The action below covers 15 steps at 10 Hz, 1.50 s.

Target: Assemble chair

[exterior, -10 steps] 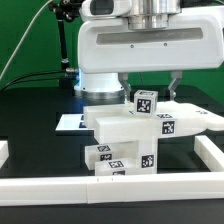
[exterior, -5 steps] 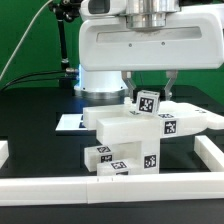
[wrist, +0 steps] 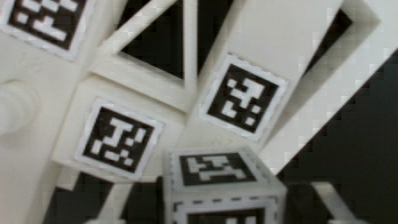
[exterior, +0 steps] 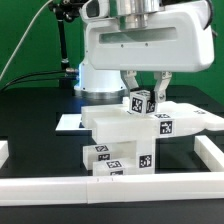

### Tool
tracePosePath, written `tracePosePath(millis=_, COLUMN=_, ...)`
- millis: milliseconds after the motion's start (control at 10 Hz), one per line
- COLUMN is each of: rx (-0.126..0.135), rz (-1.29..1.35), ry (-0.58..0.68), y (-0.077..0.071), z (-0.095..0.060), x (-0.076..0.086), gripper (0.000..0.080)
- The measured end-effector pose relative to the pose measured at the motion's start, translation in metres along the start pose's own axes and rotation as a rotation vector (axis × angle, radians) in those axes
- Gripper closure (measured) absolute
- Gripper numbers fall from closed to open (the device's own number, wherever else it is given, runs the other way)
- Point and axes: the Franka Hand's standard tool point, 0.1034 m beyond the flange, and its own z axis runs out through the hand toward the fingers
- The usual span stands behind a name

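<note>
The partly built white chair stands near the front rim, a stack of blocky tagged parts with a flat slab reaching toward the exterior view's right. A square tagged nut sits on its top. My gripper hangs straight over it, closed, with one finger on each side of the nut and no gap at either side. In the wrist view the nut sits between the fingers of my gripper, with tagged bars and slab behind it.
A low white rim wall runs along the front and up the exterior view's right. The marker board lies behind the chair. The arm's base stands at the back.
My gripper has stayed at the same height and closed. Its fingers now touch the nut. The chair has shifted slightly to the exterior view's left.
</note>
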Motion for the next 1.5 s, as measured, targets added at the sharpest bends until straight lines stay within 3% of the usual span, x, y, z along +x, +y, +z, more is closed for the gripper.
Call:
tracePosePath(millis=100, rx=0.000, rz=-0.021, ry=0.000, y=0.000, z=0.000, x=-0.001, gripper=0.0414)
tracePosePath(millis=200, rx=0.000, rz=-0.044, ry=0.000, y=0.000, z=0.000, x=-0.001, gripper=0.0414)
tracePosePath(millis=300, rx=0.000, rz=-0.042, ry=0.000, y=0.000, z=0.000, x=-0.001, gripper=0.0236)
tracePosePath(millis=400, rx=-0.005, rz=-0.089, ry=0.001, y=0.000, z=0.000, x=0.000, gripper=0.0236)
tracePosePath(millis=500, rx=-0.023, rz=-0.309, ry=0.006, y=0.002, z=0.001, x=0.000, gripper=0.0168)
tracePosePath(millis=800, rx=-0.059, rz=-0.767, ry=0.005, y=0.006, z=0.004, x=-0.004, gripper=0.0151)
tracePosePath(millis=1200, rx=-0.076, rz=-1.057, ry=0.005, y=0.010, z=0.004, x=0.002, gripper=0.0151)
tracePosePath(millis=1500, rx=-0.078, rz=-1.045, ry=0.011, y=0.010, z=0.003, x=0.003, gripper=0.0173)
